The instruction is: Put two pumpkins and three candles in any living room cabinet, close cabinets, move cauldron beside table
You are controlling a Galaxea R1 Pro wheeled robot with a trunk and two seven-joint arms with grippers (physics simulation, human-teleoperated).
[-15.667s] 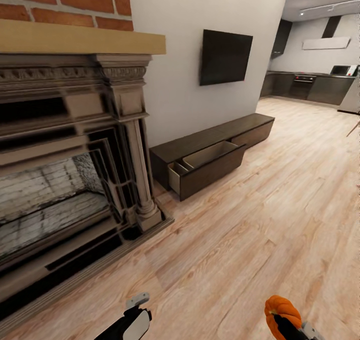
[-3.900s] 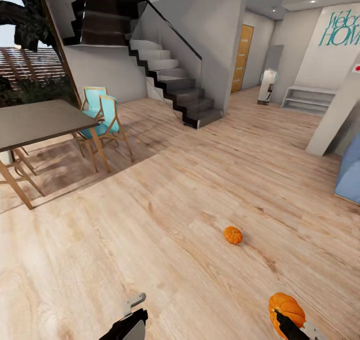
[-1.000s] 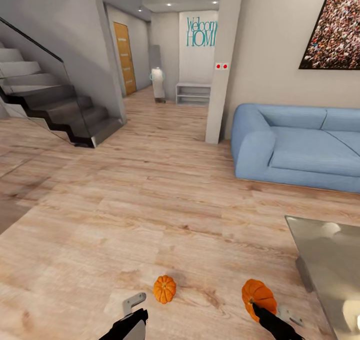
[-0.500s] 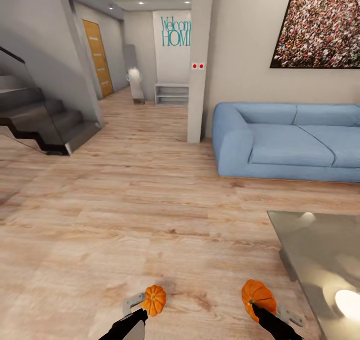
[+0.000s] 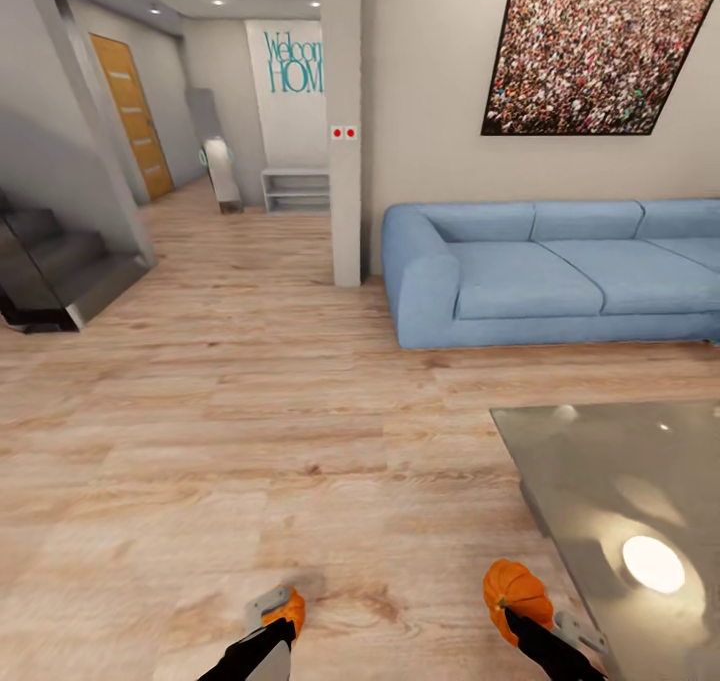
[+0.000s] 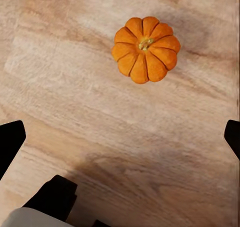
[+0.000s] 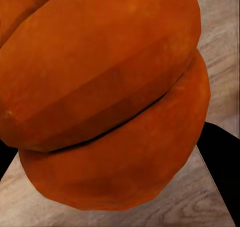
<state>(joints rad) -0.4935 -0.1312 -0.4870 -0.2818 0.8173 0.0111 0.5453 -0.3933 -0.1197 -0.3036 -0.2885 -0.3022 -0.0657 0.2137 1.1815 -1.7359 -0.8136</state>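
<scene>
Nearest you, your right hand is clamped on a pumpkin, a squat orange ball with deep ribs. In the right wrist view its smooth, matt orange skin bulges in broad lobes against the camera, with dark finger edges at the sides.

Your left hand hangs low over the floor with its fingers spread wide and nothing between them. The second pumpkin lies on the floor just beyond that hand, partly hidden by it in the head view. In the left wrist view you see this pumpkin from above: round, cut into plump segments, with a small yellowish stem scar in the middle, resting on the boards ahead of the black fingertips and apart from them.

The floor is pale wood plank with a wavy brown grain.

To your right stands the table, a low rectangle with a glossy grey glass top that mirrors a round ceiling light.

Farther off, a blue sofa with soft rounded cushions sits against the white wall, under a large speckled picture. A square pillar stands beside the sofa's arm. Dark stairs rise on your left, and a wooden door closes the hallway beyond.
</scene>
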